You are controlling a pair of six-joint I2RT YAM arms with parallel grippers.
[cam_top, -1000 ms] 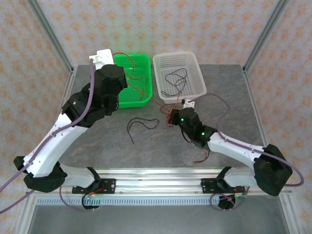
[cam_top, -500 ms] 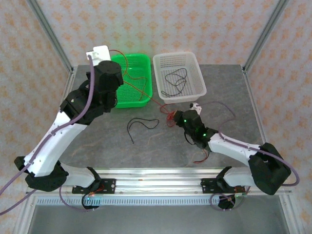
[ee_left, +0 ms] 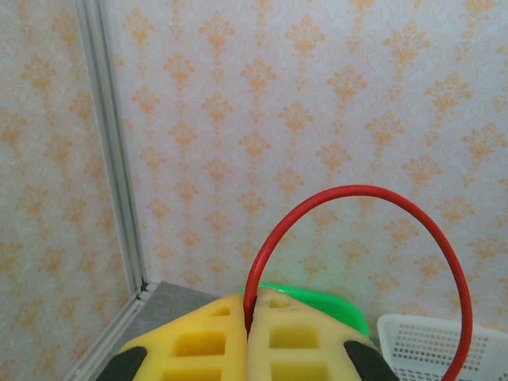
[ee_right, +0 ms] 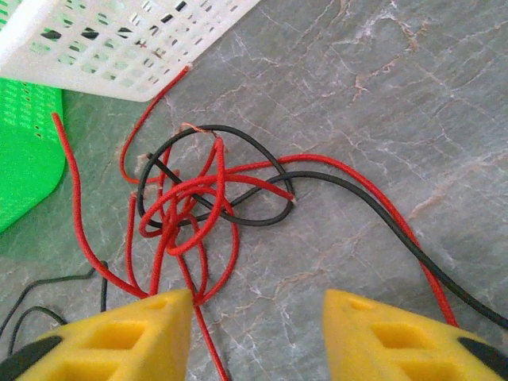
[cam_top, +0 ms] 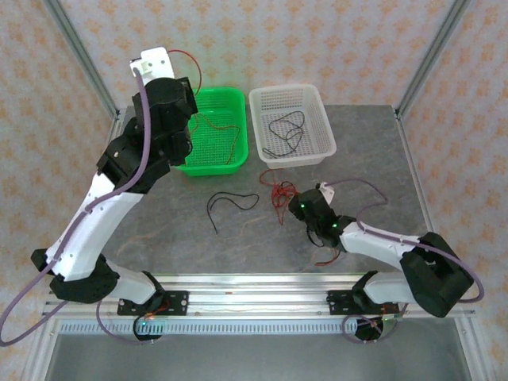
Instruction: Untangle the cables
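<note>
My left gripper (cam_top: 157,60) is raised high over the back left corner, shut on a red cable (ee_left: 359,191) pinched between its yellow pads (ee_left: 252,308). That cable (cam_top: 193,73) arcs up and drops into the green basket (cam_top: 230,163). My right gripper (ee_right: 258,305) hangs low over the table, open, with nothing between its fingers. Just ahead of it lies a knot of red and black cables (ee_right: 194,202), seen from above as a tangle (cam_top: 277,191) left of that gripper (cam_top: 299,203). A separate black cable (cam_top: 228,201) lies on the table.
The white basket (cam_top: 321,119) at the back holds a curled black cable (cam_top: 284,132); its corner (ee_right: 119,55) sits close to the knot. The green basket's wall (ee_right: 24,151) is to the left. Frame posts stand at the back corners.
The left gripper rose and moved back left, lifting its red cable. The right gripper opened, let go of the knot and drew back; the knot now lies on the table.
</note>
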